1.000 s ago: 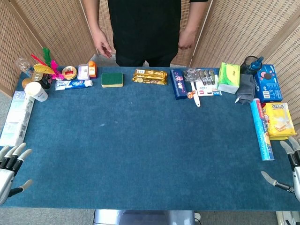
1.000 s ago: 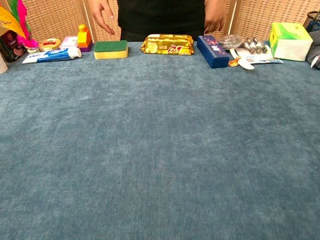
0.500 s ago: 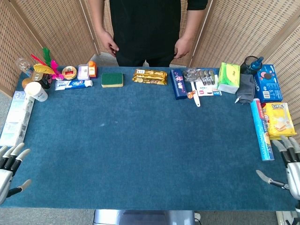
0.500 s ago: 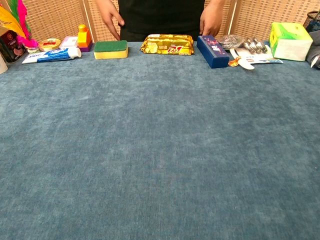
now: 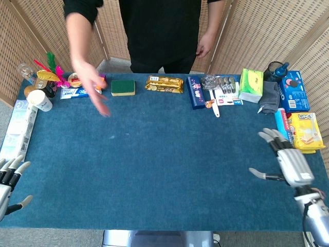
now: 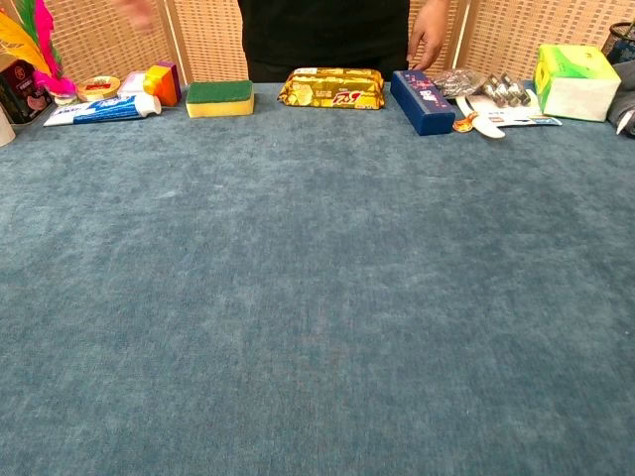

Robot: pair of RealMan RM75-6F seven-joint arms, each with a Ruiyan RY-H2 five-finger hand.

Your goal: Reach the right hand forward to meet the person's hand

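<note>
At the near left corner of the blue felt-like table cover [image 5: 154,154], the left hand [image 5: 7,180] is resting with its metal-tipped fingers spread and holding nothing, while the right hand [image 5: 288,162] is hovering over the near right of the cloth, fingers fanned apart and empty, thumb jutting left. Far across on the left, the person's hand [image 5: 92,87] is stretching down over the cloth, blurred, well apart from the right hand. Along the far edge are lying a toothpaste tube [image 5: 79,92], a green-topped rectangular sponge [image 5: 123,87], a glossy gold snack packet [image 5: 164,84] and a slim dark blue box [image 5: 195,92].
</note>
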